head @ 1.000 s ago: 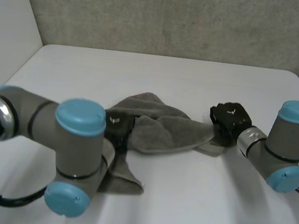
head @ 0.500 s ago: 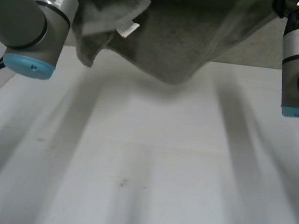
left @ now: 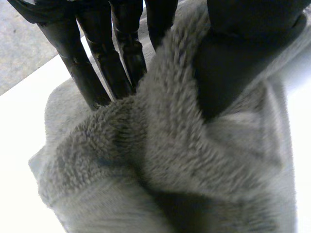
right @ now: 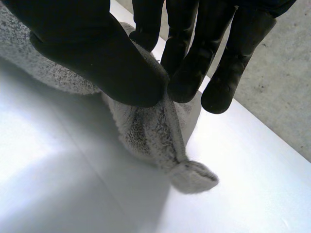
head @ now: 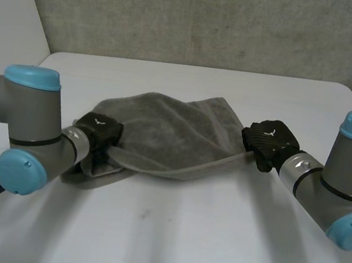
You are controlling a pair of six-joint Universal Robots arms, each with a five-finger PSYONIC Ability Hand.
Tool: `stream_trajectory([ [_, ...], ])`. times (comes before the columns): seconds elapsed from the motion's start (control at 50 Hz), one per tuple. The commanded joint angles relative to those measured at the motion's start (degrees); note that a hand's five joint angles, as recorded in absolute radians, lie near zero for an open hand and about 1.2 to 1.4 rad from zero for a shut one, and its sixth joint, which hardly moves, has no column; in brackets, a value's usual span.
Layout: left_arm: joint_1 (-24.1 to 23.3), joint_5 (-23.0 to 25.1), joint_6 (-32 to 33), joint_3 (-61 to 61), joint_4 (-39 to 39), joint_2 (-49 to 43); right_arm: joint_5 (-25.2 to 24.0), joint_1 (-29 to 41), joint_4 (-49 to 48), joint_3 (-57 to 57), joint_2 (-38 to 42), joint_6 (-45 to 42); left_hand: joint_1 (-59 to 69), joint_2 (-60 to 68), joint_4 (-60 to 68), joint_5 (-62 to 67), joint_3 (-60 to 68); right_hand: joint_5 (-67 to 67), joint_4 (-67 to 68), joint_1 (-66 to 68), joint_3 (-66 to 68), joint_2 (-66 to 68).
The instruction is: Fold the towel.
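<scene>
On the desk, towel (head: 169,134): grey terry cloth, rumpled in a broad mound across the middle of the white desk (head: 182,241) and stretched between the two hands. Its near edge is drawn into a rolled line, and a flap is tucked under at the left end.
Left hand (head: 99,132): at the towel's left end. In its wrist view the fingers (left: 121,53) stand nearly straight behind a thick ridge of cloth and the thumb (left: 233,68) presses from the other side, so the ridge is pinched.
Right hand (head: 268,143): at the towel's right end. Its fingers (right: 189,73) and thumb (right: 97,58) are closed on a thin edge just in from a corner, and the corner tip (right: 192,177) hangs free beyond the fingertips.
Step in hand (judgement): spreading the cloth flat, ahead of the first fold.
Method advised: hold both pinches firm. Draw the hands apart evenly until the near edge runs straight. Lay the cloth down away from the robot so the mound flattens, and free the tucked flap at the left end.
Risk (judgement): the left hand holds a bunched ridge rather than a clean corner, so that end may settle doubled.
Containers: none on the desk, so there are no contents to report.
</scene>
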Motion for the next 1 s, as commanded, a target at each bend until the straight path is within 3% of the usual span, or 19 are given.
stream_trajectory([
  [0.02, -4.6, -0.5, -0.3, -2.5, -0.6, 2.0, 1.0, -0.1, -1.1, 4.3, -3.0, 3.4, -12.1, -12.0, -12.5, -12.6, -12.1, 7.7, 2.2, 12.3, 2.2, 4.2],
  [0.12, -6.3, -3.1, -3.2, -4.4, 1.7, 2.1, 2.2, -0.5, -1.3, 4.4, -3.6, 10.2, -14.1, -14.1, -14.5, -14.6, -14.1, 7.7, 2.2, 12.3, 2.2, 4.2],
  [0.22, -8.8, -9.8, -9.2, -5.6, 5.7, 2.1, 2.8, -3.2, -1.5, 4.3, -3.8, 13.6, -14.1, -14.1, -14.5, -14.6, -14.1, 7.7, 2.2, 12.3, 2.2, 4.2],
  [0.38, -9.4, -17.0, -9.5, -6.0, 6.8, 1.6, 3.1, -4.4, -2.2, 4.3, -3.8, 14.0, -14.0, -13.9, -14.3, -14.5, -13.9, 7.7, 2.2, 12.3, 2.2, 4.2],
  [0.66, -8.0, -18.5, -9.5, -10.5, 14.0, 6.0, 6.0, -4.5, -4.2, 4.7, -4.8, 13.7, -11.4, -11.4, -11.8, -12.0, -11.4, 7.7, 2.2, 12.3, 2.2, 4.2],
  [0.82, -6.6, -18.5, -9.3, -11.4, 14.3, 6.5, 6.1, -5.2, -4.9, 4.4, -5.1, 13.6, -11.4, -11.4, -11.8, -12.0, -11.4, 7.7, 2.2, 12.3, 2.2, 4.2],
  [0.98, -4.0, -18.1, -9.2, -12.6, 14.3, 6.6, 6.1, -5.1, -5.0, 4.1, -5.8, 13.5, 16.5, 16.6, 16.1, 16.0, 16.5, 7.7, 2.2, 12.3, 2.2, 4.2],
  [1.0, -4.1, -18.1, -9.1, -12.8, 14.3, 7.1, 6.2, -5.1, -5.0, 3.6, -5.8, 13.4, 26.9, 27.0, 26.6, 26.4, 27.0, 7.7, 2.2, 12.3, 2.2, 4.2],
])
